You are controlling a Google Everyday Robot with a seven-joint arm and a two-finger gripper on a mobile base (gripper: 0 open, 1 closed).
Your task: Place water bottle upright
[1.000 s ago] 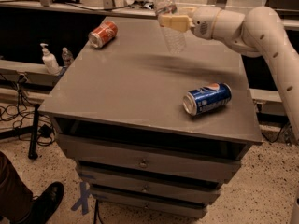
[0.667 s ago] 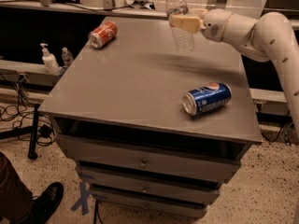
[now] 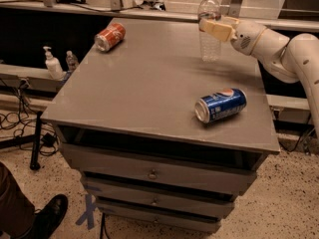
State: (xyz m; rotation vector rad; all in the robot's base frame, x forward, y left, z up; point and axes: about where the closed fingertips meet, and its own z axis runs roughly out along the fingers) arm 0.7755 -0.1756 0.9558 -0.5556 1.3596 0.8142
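Note:
The water bottle (image 3: 210,45) is clear ribbed plastic with a white cap. It stands upright at the far right of the grey table top (image 3: 139,91), its base at or just above the surface. My gripper (image 3: 212,26) reaches in from the right on the white arm (image 3: 279,49). Its beige fingers (image 3: 217,29) are closed around the bottle's middle.
A blue soda can (image 3: 221,105) lies on its side at the front right. A red can (image 3: 110,36) lies at the far left. A white pump dispenser (image 3: 51,63) and a small bottle (image 3: 72,60) stand on a ledge to the left. A person's shoe (image 3: 50,215) is on the floor at the lower left.
My gripper has carried the upright bottle to the right along the table's far edge and slightly lower. The cans have not moved.

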